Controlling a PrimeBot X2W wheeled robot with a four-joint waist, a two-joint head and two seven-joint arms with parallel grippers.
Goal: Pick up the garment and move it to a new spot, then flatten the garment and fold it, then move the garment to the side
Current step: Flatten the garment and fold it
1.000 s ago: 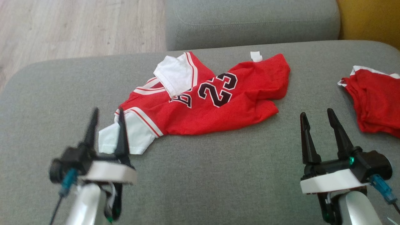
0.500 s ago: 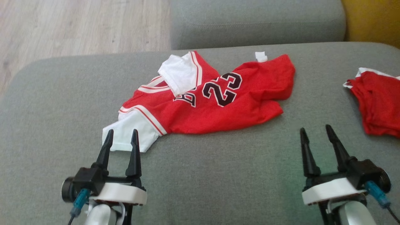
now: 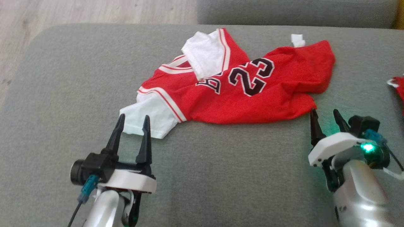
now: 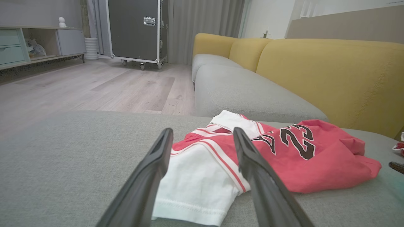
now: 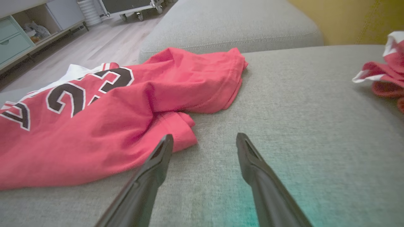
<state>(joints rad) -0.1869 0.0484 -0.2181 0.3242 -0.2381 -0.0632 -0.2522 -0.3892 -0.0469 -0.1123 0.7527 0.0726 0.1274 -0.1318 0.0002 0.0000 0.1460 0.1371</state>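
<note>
- Garment: a red jersey with a 23 print, lying crumpled across the middle of the grey cushion. One white sleeve trails toward the cushion's near-left part.
- Left gripper is over the cushion's near-left area with its jaws apart and nothing held. Its tips frame the sleeve's edge. If it closes too low it may pinch cushion fabric along with the cloth. If too shallow, the thin sleeve could slip out on the lift.
- Right gripper is over the cushion's near-right area, also spread and empty. Its left finger is just beside the red hem corner, and the rest of the gap spans bare cushion, so closing here would likely miss the cloth.
- If only one side catches, the jersey would swing and bunch further.
- Another red cloth sits at the cushion's right edge, so a move that way risks tangling the two.
</note>
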